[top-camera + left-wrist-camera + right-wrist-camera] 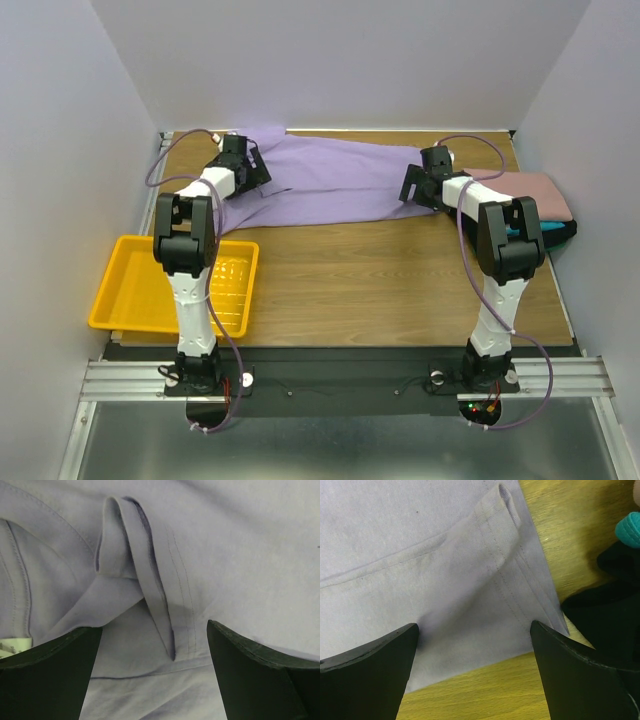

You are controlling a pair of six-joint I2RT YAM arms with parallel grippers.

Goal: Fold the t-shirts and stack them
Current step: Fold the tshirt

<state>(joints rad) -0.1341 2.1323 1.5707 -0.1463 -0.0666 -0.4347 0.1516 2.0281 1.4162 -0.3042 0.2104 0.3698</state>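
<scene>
L gripper [152, 627] & R gripper [474, 626], jaws apart, over lavender t-shirt [330, 185].

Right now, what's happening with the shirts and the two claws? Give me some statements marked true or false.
1. The purple shirt lies on the far part of the table. True.
2. The yellow tray sits on the right side of the table. False: it is on the left side.
3. The left gripper and the right gripper are both open over the purple shirt. True.
4. The pink shirt lies under the black shirt. False: the pink shirt is on top.
</scene>
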